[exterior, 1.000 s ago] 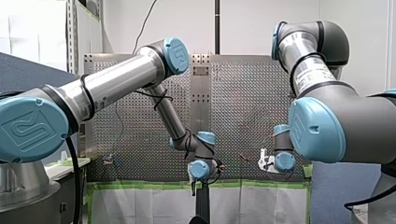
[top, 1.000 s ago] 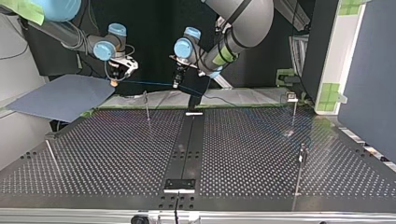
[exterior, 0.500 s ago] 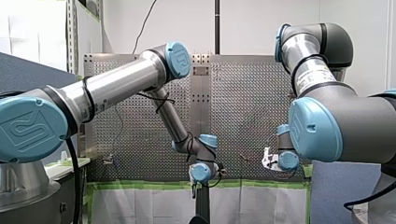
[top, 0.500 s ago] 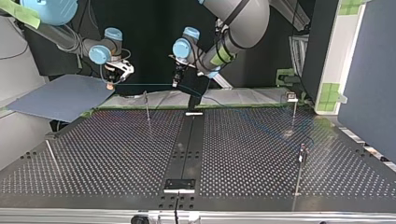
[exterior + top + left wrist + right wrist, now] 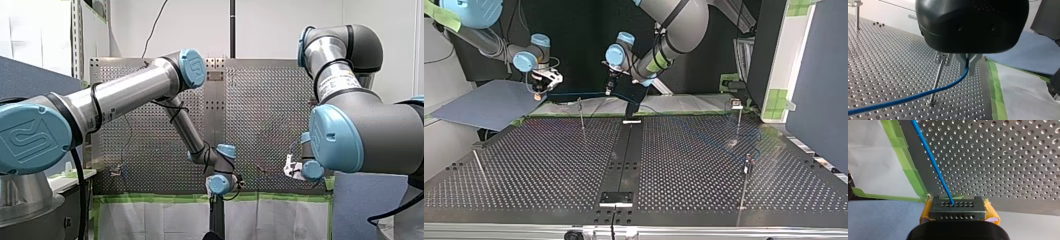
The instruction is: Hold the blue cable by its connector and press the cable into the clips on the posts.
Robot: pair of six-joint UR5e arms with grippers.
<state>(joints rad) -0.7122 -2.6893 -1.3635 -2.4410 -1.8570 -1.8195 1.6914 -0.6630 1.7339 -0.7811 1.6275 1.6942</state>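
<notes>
The blue cable (image 5: 574, 93) hangs taut between my two grippers above the table's far edge in the top view. My right gripper (image 5: 540, 90), at that view's left, is shut on the cable's grey connector (image 5: 957, 206) between yellow pads (image 5: 991, 212); the cable (image 5: 933, 162) runs out of it over the perforated plate. The metal fingers of my left gripper (image 5: 967, 65) are shut on the cable (image 5: 923, 95), right beside the clip on a thin post (image 5: 941, 59). That post (image 5: 581, 112) stands just below the cable's span, between both grippers. In the front view my left gripper (image 5: 216, 196) is low at centre.
Three more posts stand on the perforated table: one at the top view's far right (image 5: 737, 117), one nearer right (image 5: 746, 172), a leaning one at the left (image 5: 479, 167). A blue sheet (image 5: 489, 102) and green tape (image 5: 549, 114) border the far edge. A black rail (image 5: 624, 155) runs down the middle.
Both grippers have moved toward the top view's left, carrying the taut cable with them. Their grips have not changed.
</notes>
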